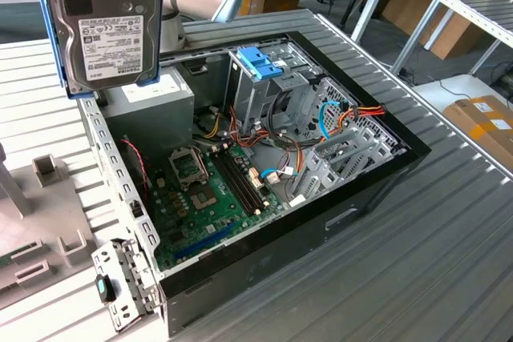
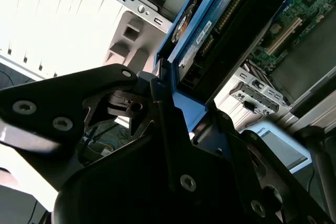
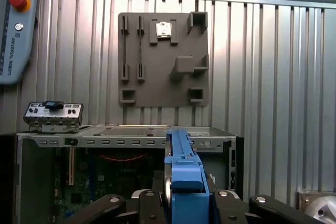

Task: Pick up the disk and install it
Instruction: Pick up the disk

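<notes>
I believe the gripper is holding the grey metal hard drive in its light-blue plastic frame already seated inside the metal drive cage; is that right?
Not quite: the gripper holds the grey metal hard drive in its light-blue frame up in the air, apart from the metal drive cage, as the exterior view shows.

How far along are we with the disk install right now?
Pickup looks done: the hand grips the disk, held up in the air above the open computer case. Installation is left: the disk is not yet in the drive cage.
</notes>
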You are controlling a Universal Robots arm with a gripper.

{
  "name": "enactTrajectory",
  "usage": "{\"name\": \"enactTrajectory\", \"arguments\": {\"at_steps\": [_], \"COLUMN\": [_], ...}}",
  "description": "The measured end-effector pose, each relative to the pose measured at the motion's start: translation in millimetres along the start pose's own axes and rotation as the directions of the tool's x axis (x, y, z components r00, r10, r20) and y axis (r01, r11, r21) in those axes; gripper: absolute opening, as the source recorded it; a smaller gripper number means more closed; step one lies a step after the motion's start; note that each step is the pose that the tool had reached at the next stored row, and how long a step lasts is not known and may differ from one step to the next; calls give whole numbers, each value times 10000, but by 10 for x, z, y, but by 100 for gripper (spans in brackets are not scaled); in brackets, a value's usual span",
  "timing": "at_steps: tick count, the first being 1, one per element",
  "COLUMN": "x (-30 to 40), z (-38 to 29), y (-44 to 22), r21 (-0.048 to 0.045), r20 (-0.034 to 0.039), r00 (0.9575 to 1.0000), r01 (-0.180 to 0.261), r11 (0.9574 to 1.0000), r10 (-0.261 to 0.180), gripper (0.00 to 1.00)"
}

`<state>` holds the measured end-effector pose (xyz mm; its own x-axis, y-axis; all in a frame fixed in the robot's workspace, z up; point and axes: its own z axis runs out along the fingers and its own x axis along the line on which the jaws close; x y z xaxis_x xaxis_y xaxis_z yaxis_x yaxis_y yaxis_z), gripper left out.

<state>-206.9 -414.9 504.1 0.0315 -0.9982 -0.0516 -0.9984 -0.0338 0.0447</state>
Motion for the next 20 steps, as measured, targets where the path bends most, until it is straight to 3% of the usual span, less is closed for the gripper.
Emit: {"name": "enactTrajectory", "arguments": {"at_steps": [20], "x": [6], "z": [29], "y": [-122], "r21": [0], "r20": [-23], "r00": [10000], "r01": [-2], "r11": [10000], "r10": [2], "gripper": [37]}}
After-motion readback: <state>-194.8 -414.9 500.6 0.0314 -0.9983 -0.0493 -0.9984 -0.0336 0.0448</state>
